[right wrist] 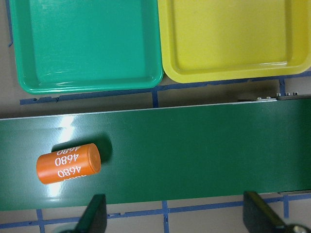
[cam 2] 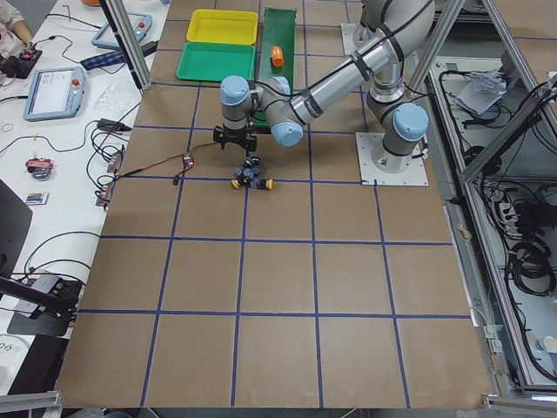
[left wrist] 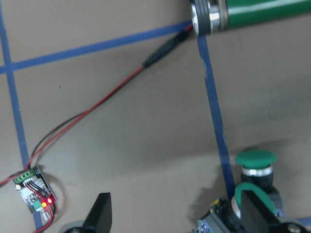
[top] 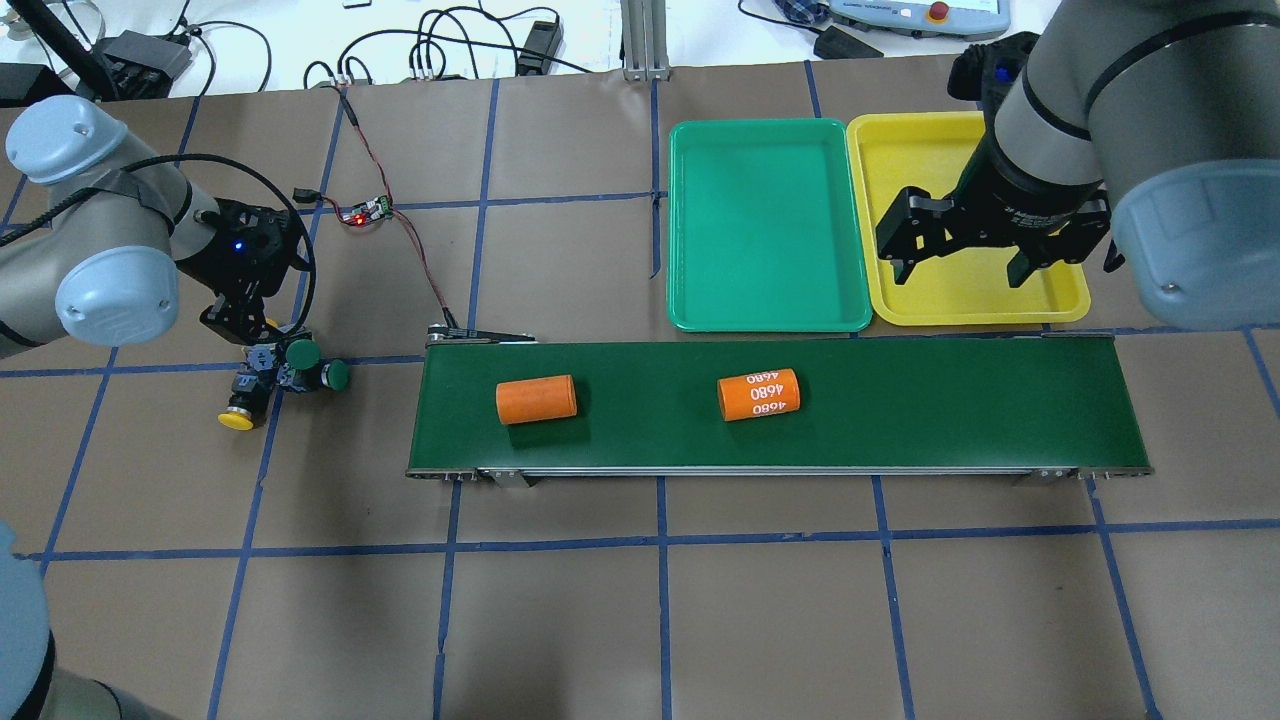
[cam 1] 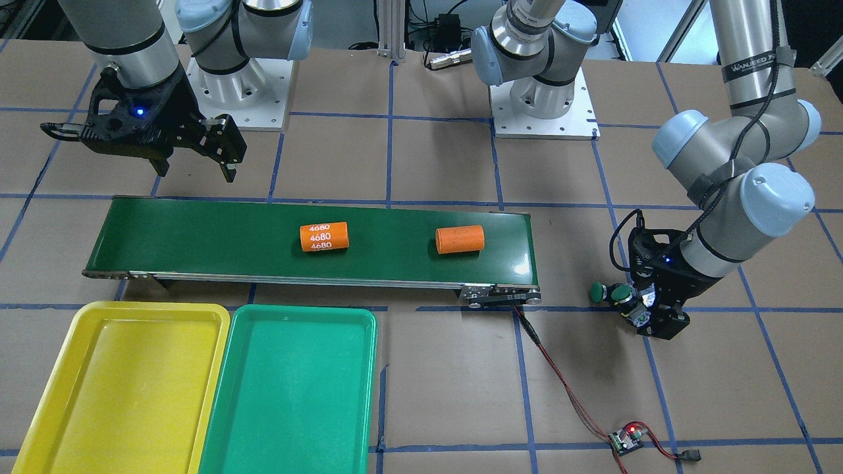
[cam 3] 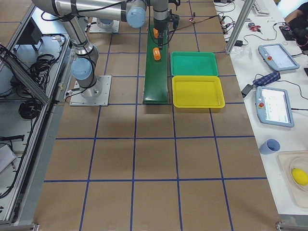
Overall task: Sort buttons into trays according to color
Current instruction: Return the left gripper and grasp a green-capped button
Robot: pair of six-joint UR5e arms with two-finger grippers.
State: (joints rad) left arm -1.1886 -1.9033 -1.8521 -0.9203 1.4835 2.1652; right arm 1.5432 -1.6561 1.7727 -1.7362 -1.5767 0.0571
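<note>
The buttons point(top: 285, 375) lie in a cluster on the table, off the conveyor's end. Two green caps point(top: 302, 352) and one yellow cap point(top: 237, 420) show in the overhead view. My left gripper point(top: 245, 325) is open right over the cluster. In the left wrist view point(left wrist: 177, 213) a green-capped button point(left wrist: 255, 162) lies at its right finger point(left wrist: 255, 213), not between the fingers. My right gripper point(top: 958, 268) is open and empty, above the conveyor. The green tray point(top: 765, 225) stands beside the yellow one. Both trays hold nothing.
The dark-green conveyor belt point(top: 780, 405) carries two orange cylinders, one plain point(top: 536, 399) and one marked 4680 point(top: 758, 394). A small circuit board point(top: 365, 212) with a red-black wire to the belt's end lies near the left gripper.
</note>
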